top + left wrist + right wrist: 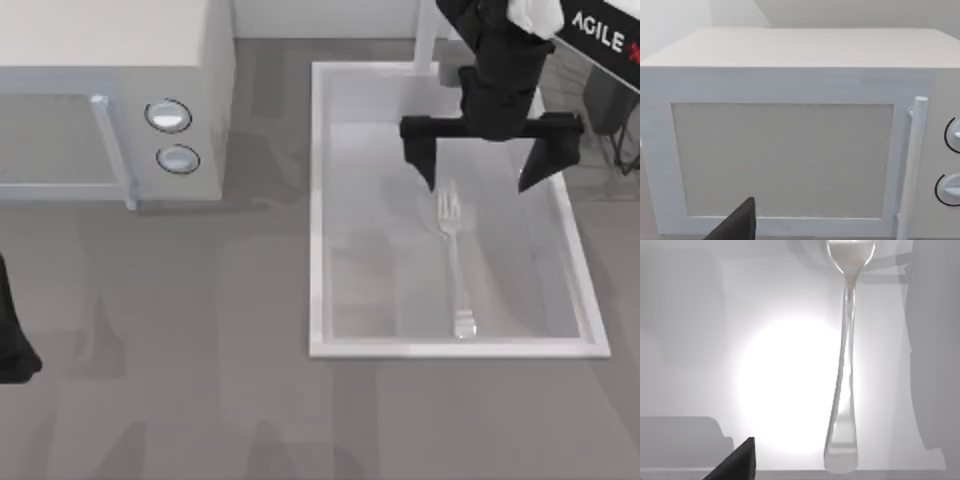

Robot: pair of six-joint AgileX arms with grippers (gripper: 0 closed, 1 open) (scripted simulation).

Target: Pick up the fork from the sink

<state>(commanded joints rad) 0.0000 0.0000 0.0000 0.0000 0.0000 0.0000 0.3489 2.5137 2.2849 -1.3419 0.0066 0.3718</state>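
The fork (455, 262) lies flat on the bottom of the sink (316, 200), right of the basin's middle, with its tines toward the far end and its widened handle end close to the near wall. It runs nearly parallel to the sink's long sides, so a grasp across the slim handle looks like the natural approach.

The right arm's pincer (478, 185) hangs over the far half of the sink with its two fingers spread wide apart and holding nothing. One fingertip (430, 182) sits just left of the tines, and the other points down well to their right, so the fork's head lies nearer the left finger than the middle of the gap. The fingers open across the fork's width, which suits closing on it from both sides. From this it seems the arm is lining up above the fork and the descent is not yet made. How high the tips are above the basin floor cannot be judged.

The right wrist view looks along the fork (844, 375) from above, with the handle stretching away over the bright sink floor.

The left arm (12, 340) is parked at the counter's left edge, its camera facing the microwave (790, 150). Whether its pincer is open cannot be told.
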